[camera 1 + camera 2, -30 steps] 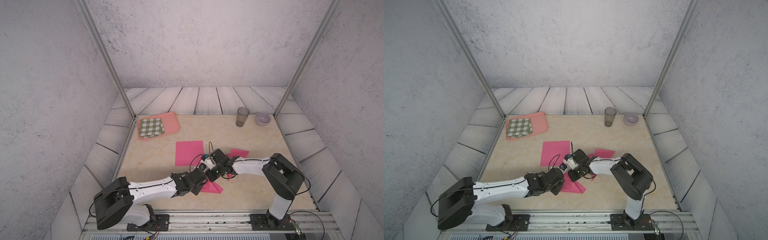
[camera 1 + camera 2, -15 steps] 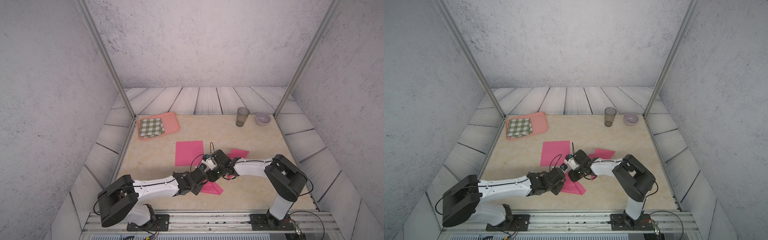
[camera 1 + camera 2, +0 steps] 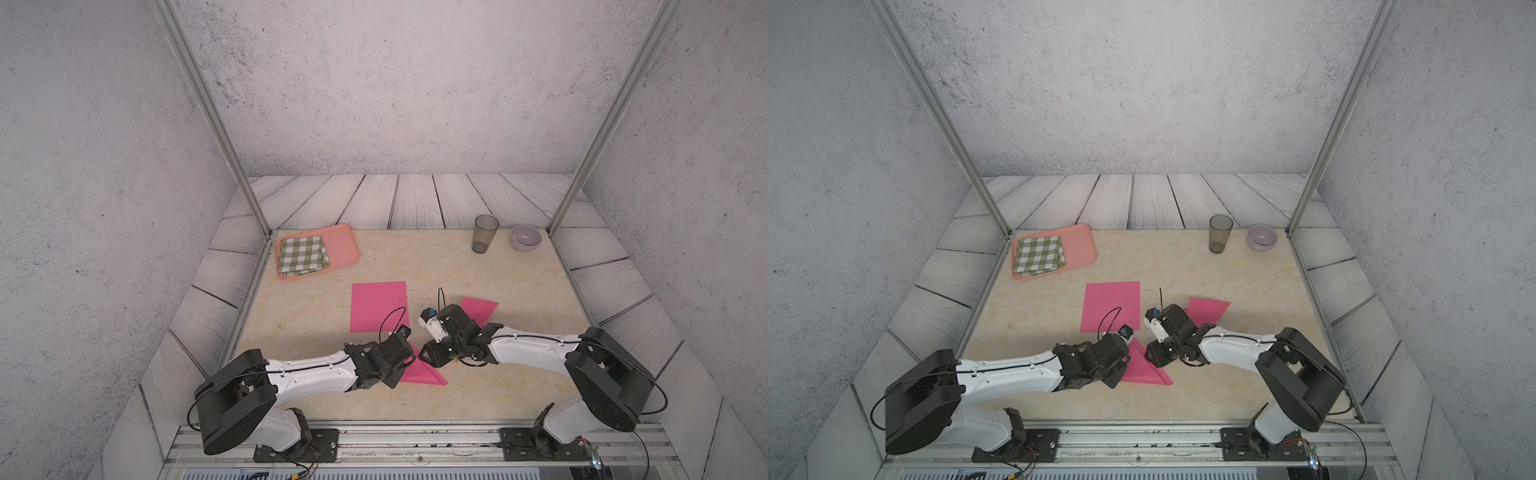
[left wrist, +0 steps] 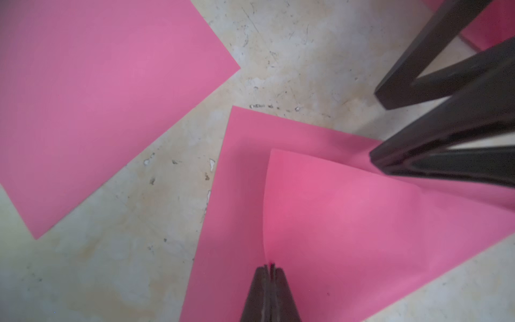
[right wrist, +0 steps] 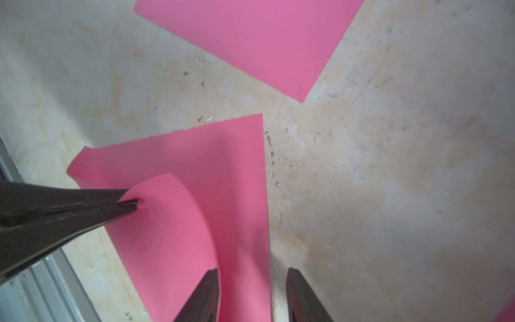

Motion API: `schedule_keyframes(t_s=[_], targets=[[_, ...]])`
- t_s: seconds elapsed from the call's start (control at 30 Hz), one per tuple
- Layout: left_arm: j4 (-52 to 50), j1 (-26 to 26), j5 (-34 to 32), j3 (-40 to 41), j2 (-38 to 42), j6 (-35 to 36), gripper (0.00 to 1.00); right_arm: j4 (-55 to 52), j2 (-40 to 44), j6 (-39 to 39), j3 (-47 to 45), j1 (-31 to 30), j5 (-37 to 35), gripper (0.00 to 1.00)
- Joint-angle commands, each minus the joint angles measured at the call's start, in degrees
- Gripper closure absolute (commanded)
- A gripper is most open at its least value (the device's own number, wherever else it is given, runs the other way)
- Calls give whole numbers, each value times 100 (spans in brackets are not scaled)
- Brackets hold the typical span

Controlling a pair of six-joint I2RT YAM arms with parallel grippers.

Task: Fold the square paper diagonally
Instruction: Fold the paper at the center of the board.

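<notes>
My left claw point(image 4: 269, 268) was shut tight on the edge of the lifted flap of the square paper point(image 4: 348, 223). My right claw point(image 5: 252, 270) stood partly open over the same paper and held nothing. The paper lay on the bench point(image 3: 415, 257), just beside the flat pink sheet point(image 3: 378, 305), on that sheet's side nearer to my bases.

I judged the fold begun but not finished: the flap curved over the lower layer, its corner was short of the opposite corner, and no crease was pressed. The wrist views showed this curve and the pinch. In both top views my claws hid them.
</notes>
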State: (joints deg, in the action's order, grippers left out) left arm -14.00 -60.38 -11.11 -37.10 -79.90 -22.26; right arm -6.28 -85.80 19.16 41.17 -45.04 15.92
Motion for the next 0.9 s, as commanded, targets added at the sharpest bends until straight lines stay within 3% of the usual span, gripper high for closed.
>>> schedule_keyframes(t_s=[0.0,0.17,0.47,0.87], targets=[[-55,39,17,-10,36,53,100,-201,464,157,-21,23,3,55],[-79,43,74,-135,-7,116,100,1,346,289,-112,21,996,53],[68,39,53,-200,-260,133,100,-148,381,129,-217,-23,339,52],[166,120,87,-385,-684,214,100,330,381,964,-434,-480,165,53]])
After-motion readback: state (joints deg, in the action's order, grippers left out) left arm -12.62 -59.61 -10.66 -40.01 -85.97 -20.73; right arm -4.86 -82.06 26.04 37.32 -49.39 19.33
